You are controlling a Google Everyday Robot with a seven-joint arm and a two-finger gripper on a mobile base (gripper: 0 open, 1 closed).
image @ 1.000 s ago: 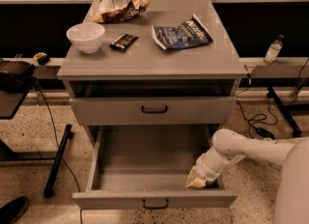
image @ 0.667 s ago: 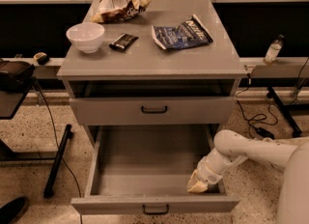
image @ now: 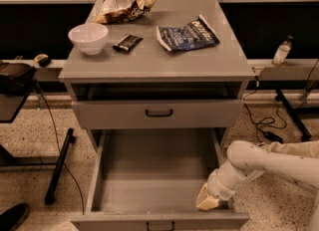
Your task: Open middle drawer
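The middle drawer (image: pixel 154 175) stands pulled far out of the grey cabinet. Its plain grey inside shows and holds nothing. Its low front panel (image: pixel 159 222) runs along the bottom edge of the view, with the small black handle (image: pixel 160 225) at its centre, partly cut off. My gripper (image: pixel 206 201) reaches in from the right on the white arm (image: pixel 269 163). It sits inside the drawer at the front right corner, just behind the front panel.
Above is the taller-fronted drawer (image: pixel 159 113), pushed in. On the cabinet top (image: pixel 199 63) are a white bowl (image: pixel 88 37), a dark snack bar (image: pixel 127 42), a blue chip bag (image: pixel 188 34) and a brown bag (image: pixel 126 5). A black stand (image: pixel 59 168) is left; cables (image: pixel 266 125) lie right.
The middle drawer has slid further out toward the camera. My gripper has moved forward with it, staying at the front right corner.
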